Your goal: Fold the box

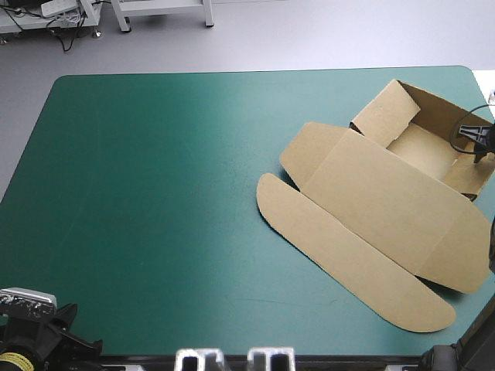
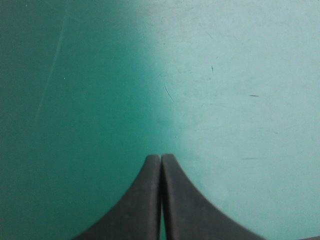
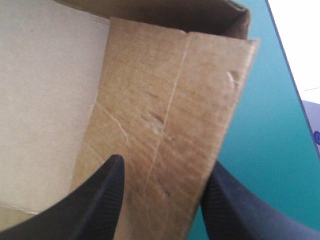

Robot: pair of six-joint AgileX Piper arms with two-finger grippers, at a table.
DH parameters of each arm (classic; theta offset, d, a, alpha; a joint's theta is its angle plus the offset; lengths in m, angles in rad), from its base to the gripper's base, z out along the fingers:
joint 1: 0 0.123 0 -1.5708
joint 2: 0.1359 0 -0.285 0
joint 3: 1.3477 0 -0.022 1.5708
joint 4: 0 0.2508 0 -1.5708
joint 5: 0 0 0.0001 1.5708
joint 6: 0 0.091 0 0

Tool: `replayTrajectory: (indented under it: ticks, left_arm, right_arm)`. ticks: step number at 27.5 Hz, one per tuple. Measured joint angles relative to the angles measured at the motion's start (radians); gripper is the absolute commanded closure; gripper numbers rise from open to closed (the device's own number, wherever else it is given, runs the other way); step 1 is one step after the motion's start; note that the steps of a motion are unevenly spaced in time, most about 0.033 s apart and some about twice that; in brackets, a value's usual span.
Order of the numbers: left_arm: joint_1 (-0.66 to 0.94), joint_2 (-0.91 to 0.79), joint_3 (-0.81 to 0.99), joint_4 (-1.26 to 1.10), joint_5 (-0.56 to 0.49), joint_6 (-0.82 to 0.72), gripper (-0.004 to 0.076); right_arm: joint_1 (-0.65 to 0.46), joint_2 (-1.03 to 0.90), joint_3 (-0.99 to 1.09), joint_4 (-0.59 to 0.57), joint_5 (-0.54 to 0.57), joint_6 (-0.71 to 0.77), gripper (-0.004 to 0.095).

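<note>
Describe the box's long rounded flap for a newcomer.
Right half of the teal-green table: the brown box, lid lying flat. The flap is the long strip hinged along the lid's edge nearest the table's middle, the longest, narrowest panel, both ends rounded.

We see a pale grey floor (image 1: 309, 35) beyond the table's far edge, smooth and evenly lit; on it stand the white metal legs (image 1: 164, 14) of a frame, cut off above; toward the far left corner black cables (image 1: 66, 35) lie loose on the floor beside another pale stand foot. The table (image 1: 139, 193) has rounded far corners and a teal-green cover; light falls unevenly on it, paler in some stretches, darker in others; in the left wrist view we find the cover (image 2: 235, 75) marked with fine scratches; past the table's right edge a white surface (image 1: 486, 81) shows.
</note>
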Motion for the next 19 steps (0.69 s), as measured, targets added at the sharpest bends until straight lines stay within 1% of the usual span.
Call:
replayTrajectory:
  ticks: [3, 4, 6, 9, 11, 12, 15, 19]
  left_arm:
    - [0.0, 0.0, 0.0, -0.015, -0.035, 0.009, 0.0734]
    - [0.0, 0.0, 0.0, -0.027, -0.046, 0.02, 0.0734]
    - [0.0, 0.0, 0.0, -0.065, -0.066, 0.055, 0.0734]
    - [0.0, 0.0, 0.0, -0.135, -0.086, 0.125, 0.0734]
    - [0.0, 0.0, 0.0, -0.173, -0.099, 0.152, 0.0734]
    - [0.0, 0.0, 0.0, -0.185, -0.109, 0.157, 0.0734]
    - [0.0, 0.0, 0.0, -0.188, -0.13, 0.158, 0.0734]
    - [0.0, 0.0, 0.001, -0.174, -0.132, 0.158, 0.0734]
  right_arm:
    - [0.0, -0.128, -0.002, 0.027, 0.001, 0.0, 0.0478]
    - [0.0, -0.157, -0.002, 0.044, 0.002, 0.0, 0.0504]
    - [0.0, -0.234, 0.002, 0.108, 0.005, -0.007, 0.0593]
    - [0.013, -0.35, 0.044, 0.223, 0.007, -0.072, 0.0784]
    - [0.045, -0.428, 0.096, 0.258, 0.008, -0.109, 0.0893]
    - [0.069, -0.471, 0.132, 0.263, 0.009, -0.126, 0.0926]
    - [0.15, -0.596, 0.262, 0.262, 0.013, -0.163, 0.0926]
    - [0.263, -0.746, 0.451, 0.259, 0.014, -0.174, 0.0927]
